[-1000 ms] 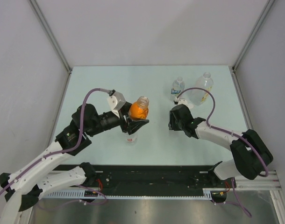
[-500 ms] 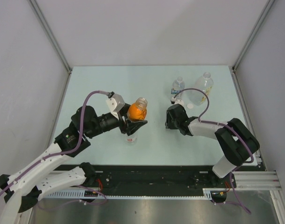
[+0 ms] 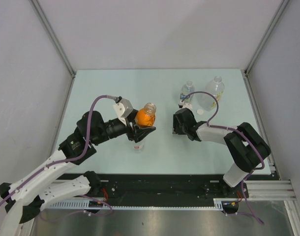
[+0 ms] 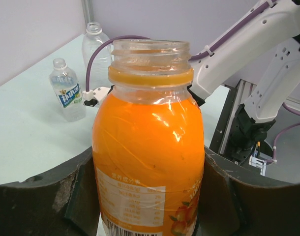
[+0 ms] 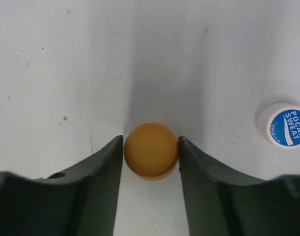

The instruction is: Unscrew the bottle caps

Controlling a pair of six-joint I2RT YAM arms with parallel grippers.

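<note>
The left end effector [image 3: 142,129] is clenched round the orange bottle [image 4: 149,147], which is uncapped and looks empty, so a tip while setting it down would spill no drink. Right of that bottle, the orange-brown cap [image 5: 151,150] lies on the tabletop [image 3: 105,88] between the fingers of the right end effector [image 5: 151,146]. Whether they pinch it or merely flank it, I cannot tell. A dragging withdrawal could flick the cap away
</note>
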